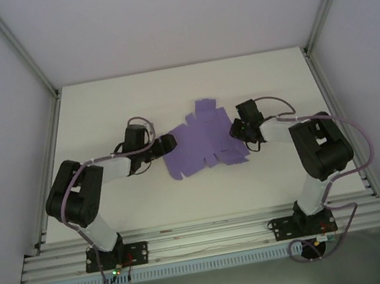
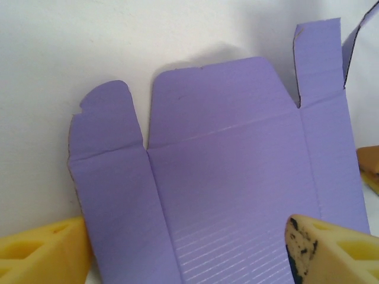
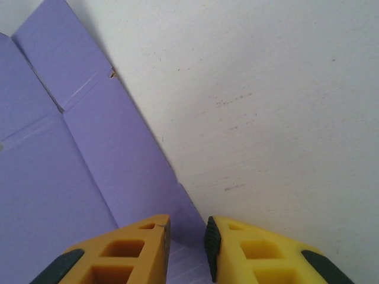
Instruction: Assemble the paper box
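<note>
The paper box (image 1: 204, 145) is a flat purple die-cut sheet with flaps, lying in the middle of the white table. My left gripper (image 1: 170, 143) is at its left end. In the left wrist view the yellow fingers (image 2: 41, 253) stand far apart, and the sheet's creased panel (image 2: 225, 177) spans the room between them; this gripper (image 2: 189, 251) is open. My right gripper (image 1: 235, 131) is at the sheet's right edge. Its fingers (image 3: 249, 248) are close together with a narrow gap (image 3: 188, 234). The sheet's edge (image 3: 118, 148) runs into that gap, and neither pad visibly touches it.
The white table (image 1: 98, 113) runs to aluminium frame posts (image 1: 23, 60) and side walls on both sides. A metal rail (image 1: 206, 238) with both arm bases borders the near edge. Bare table lies behind and in front of the sheet.
</note>
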{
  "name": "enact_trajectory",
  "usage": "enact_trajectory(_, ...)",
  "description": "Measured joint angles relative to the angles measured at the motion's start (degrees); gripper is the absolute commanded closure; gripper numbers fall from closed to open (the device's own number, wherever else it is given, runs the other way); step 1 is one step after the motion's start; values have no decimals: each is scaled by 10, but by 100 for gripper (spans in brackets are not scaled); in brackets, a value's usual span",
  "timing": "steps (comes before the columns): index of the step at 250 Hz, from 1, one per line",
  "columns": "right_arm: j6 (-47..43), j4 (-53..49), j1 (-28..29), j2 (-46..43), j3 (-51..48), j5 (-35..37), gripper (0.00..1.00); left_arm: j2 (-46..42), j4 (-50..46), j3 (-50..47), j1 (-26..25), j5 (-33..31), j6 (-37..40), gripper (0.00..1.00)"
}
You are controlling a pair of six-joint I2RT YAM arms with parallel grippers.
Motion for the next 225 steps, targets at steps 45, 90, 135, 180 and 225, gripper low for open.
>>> enact_trajectory(45,2,11,0,-5,-9,3,73,-41,59,-46,-1,19,-33,37)
enact_trajectory(90,2,23,0,-10,-19,4,72,-97,125,-71,-2,28,-56,39)
enact_trajectory(135,3,39,0,-14,-29,4,72,-97,83,-45,-21,-12,-39,40)
enact_trajectory(180,7,53,0,-15,-36,0,72,-37,60,-20,-40,-31,-30,57)
enact_trajectory(225,9,58,0,-19,-42,0,69,-17,55,-19,-43,-39,-34,89)
